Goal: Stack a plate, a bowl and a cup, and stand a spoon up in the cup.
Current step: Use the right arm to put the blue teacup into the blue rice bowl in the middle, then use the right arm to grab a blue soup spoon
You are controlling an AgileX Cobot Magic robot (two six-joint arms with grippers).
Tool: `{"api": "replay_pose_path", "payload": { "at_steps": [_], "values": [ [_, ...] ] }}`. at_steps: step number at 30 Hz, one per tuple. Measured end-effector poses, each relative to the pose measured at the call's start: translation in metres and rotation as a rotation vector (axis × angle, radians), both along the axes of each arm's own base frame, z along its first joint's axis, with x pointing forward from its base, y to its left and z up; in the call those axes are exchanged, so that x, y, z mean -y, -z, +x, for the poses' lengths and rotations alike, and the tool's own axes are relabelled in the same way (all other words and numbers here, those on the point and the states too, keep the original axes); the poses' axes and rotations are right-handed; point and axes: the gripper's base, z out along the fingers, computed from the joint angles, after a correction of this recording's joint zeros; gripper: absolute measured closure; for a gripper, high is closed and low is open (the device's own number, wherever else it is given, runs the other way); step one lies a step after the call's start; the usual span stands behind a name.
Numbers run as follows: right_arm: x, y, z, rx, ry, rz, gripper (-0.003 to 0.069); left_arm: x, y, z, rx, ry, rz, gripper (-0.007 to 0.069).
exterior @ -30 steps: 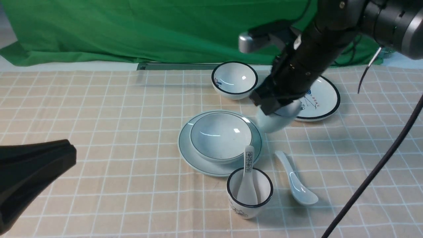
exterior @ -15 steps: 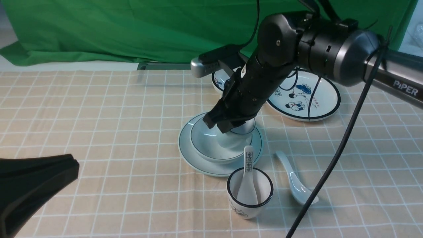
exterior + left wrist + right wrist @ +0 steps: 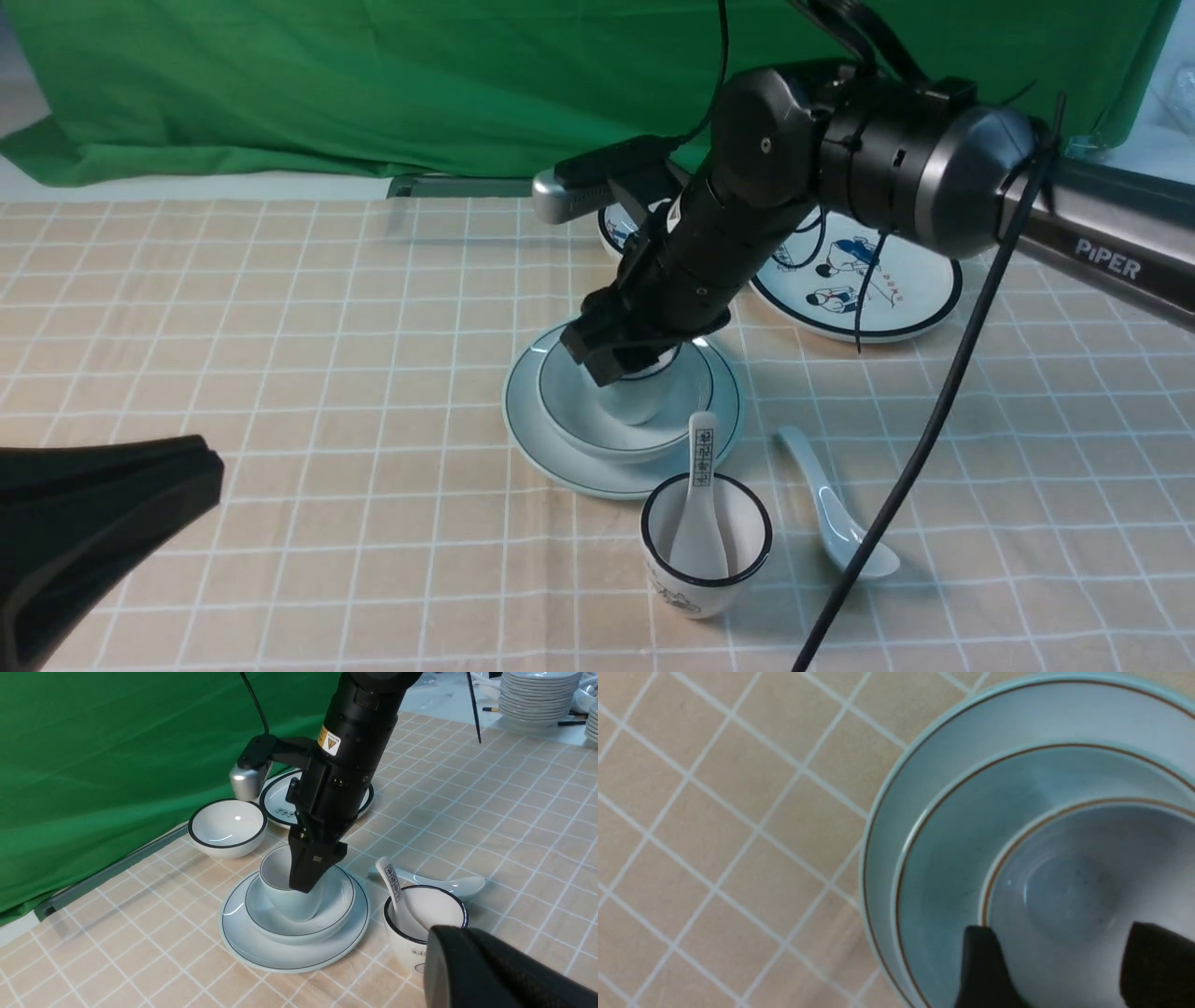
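The pale blue-green plate (image 3: 521,411) lies mid-table with the shallow bowl (image 3: 569,401) on it. My right gripper (image 3: 611,369) is opening to let go of the pale cup (image 3: 635,403), which sits tilted inside the bowl, base low in the bowl. In the right wrist view one finger (image 3: 983,970) is outside the cup (image 3: 1069,882) rim and the other is over its inside. The plain white spoon (image 3: 836,513) lies on the cloth to the right of the plate. My left gripper (image 3: 210,457) hangs empty at the near left and looks shut.
A white black-rimmed cup (image 3: 705,560) holding a spoon with black characters (image 3: 700,485) stands just in front of the plate. A cartoon plate (image 3: 887,280) and a black-rimmed bowl (image 3: 226,828) sit behind. The right arm's cable (image 3: 934,411) hangs over the plain spoon.
My right gripper carried the cup leftward from beside the plate to over the bowl and lowered it into the bowl. The left gripper sank slightly.
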Motion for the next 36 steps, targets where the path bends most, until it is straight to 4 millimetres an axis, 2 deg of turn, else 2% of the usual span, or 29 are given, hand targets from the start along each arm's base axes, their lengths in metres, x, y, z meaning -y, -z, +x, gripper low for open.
{"api": "replay_pose_path", "payload": {
  "at_steps": [1,2,3,4,7,9,12,13,14,16,17,18,19,21,29,36],
  "values": [
    [0.003,-0.012,-0.004,0.013,-0.001,0.005,0.0200,0.000,0.000,0.000,0.001,0.000,0.001,0.0624],
    [0.003,-0.012,-0.004,0.011,-0.002,0.002,0.0200,0.000,0.000,0.000,0.001,0.000,0.001,0.0624],
    [0.009,-0.030,-0.011,0.028,-0.008,-0.002,0.0204,0.000,0.000,0.000,0.001,-0.001,0.002,0.0624],
    [0.018,-0.053,-0.021,0.057,-0.016,-0.010,0.0232,0.000,0.000,0.000,0.003,0.000,0.004,0.0624],
    [0.047,-0.095,-0.048,0.086,-0.018,-0.119,0.0349,0.000,0.000,0.000,0.009,0.001,0.011,0.0624],
    [0.068,-0.108,-0.061,0.083,0.030,-0.191,0.0395,0.000,0.000,0.000,0.009,0.001,0.012,0.0624],
    [0.091,-0.105,-0.070,0.040,0.108,-0.240,0.0412,0.000,0.000,0.000,0.011,0.000,0.014,0.0624],
    [0.108,-0.091,-0.075,-0.009,0.168,-0.251,0.0400,0.000,0.000,0.000,0.012,0.001,0.015,0.0624],
    [0.109,-0.087,-0.075,-0.015,0.167,-0.255,0.0400,0.000,0.000,0.000,0.012,0.001,0.015,0.0624],
    [0.124,-0.042,-0.076,-0.077,0.219,-0.206,0.0344,0.000,0.000,0.000,0.012,0.001,0.015,0.0624],
    [0.125,-0.027,-0.076,-0.102,0.227,-0.193,0.0330,0.000,0.000,0.000,0.012,0.001,0.015,0.0624],
    [0.124,-0.023,-0.074,-0.096,0.228,-0.175,0.0318,0.000,0.000,0.000,0.012,0.001,0.015,0.0624],
    [0.122,0.002,-0.071,-0.109,0.241,-0.143,0.0295,0.000,0.000,0.000,0.012,0.001,0.015,0.0624],
    [0.119,0.025,-0.065,-0.106,0.251,-0.121,0.0283,0.000,0.000,0.000,0.010,0.002,0.012,0.0624],
    [0.107,0.068,-0.030,-0.077,0.274,-0.103,0.0279,0.000,0.000,0.000,0.008,0.002,0.010,0.0624],
    [0.107,0.091,-0.012,-0.103,0.285,-0.122,0.0290,0.000,0.000,0.000,0.006,0.003,0.010,0.0624]
  ]
}}
